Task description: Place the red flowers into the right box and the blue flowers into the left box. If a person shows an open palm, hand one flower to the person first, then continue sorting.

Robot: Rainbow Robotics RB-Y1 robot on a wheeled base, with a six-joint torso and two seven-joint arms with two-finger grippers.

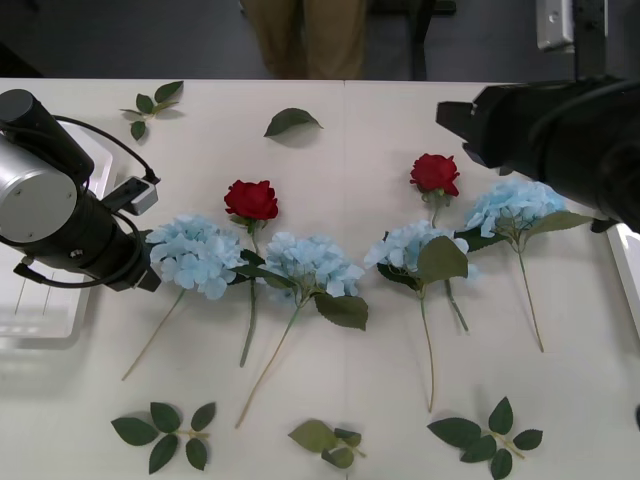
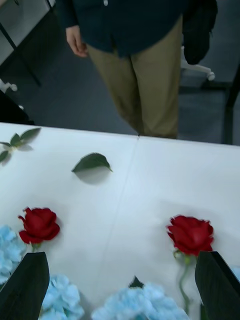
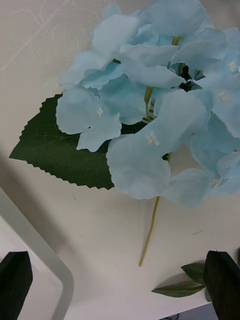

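Two red flowers (image 1: 251, 199) (image 1: 434, 173) lie on the white table among several blue flowers (image 1: 195, 255). My left gripper (image 3: 120, 292) hovers open just over the leftmost blue flower (image 3: 160, 100), beside the left box's rim (image 3: 47, 252). The left box (image 1: 40, 305) sits at the table's left edge. My right gripper (image 2: 120, 295) hangs open above the table between the two red flowers (image 2: 39, 225) (image 2: 191, 234). A pale rim of the right box (image 1: 630, 265) shows at the right edge. A person (image 2: 145, 60) stands behind the table, hand (image 2: 76, 41) hanging down; an open palm is out of view.
Loose green leaf sprigs (image 1: 165, 432) (image 1: 487, 432) (image 1: 328, 440) lie along the table's near edge. A single leaf (image 1: 291, 121) and another sprig (image 1: 150, 105) lie at the far side. My right arm (image 1: 565, 135) reaches over the rightmost blue flower (image 1: 513, 205).
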